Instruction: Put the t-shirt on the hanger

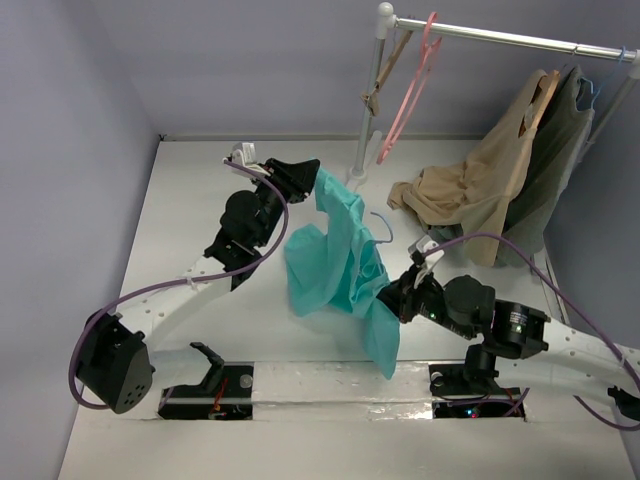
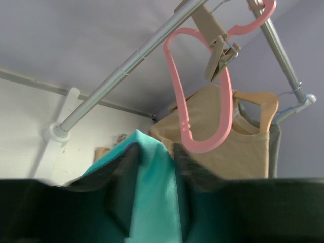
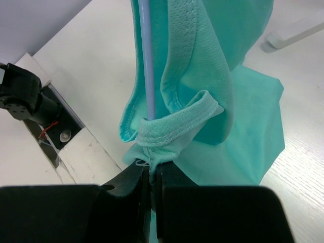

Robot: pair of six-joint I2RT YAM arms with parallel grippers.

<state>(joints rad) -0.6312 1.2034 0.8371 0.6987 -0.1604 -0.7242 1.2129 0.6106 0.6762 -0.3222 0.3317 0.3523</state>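
The teal t-shirt hangs stretched in the air between my two grippers. My left gripper is closing on its upper end, and the fabric fills the gap between the dark fingers. My right gripper is shut on a bunched hem of the t-shirt low at the right. The thin light-blue hanger runs down through the fabric into the right jaws. Its hook sticks out of the cloth above the right gripper. The rest of the hanger is hidden inside the shirt.
A clothes rail on a white upright pole stands at the back right. It carries a pink hanger, a wooden clip hanger, a tan garment and a dark grey-green garment.
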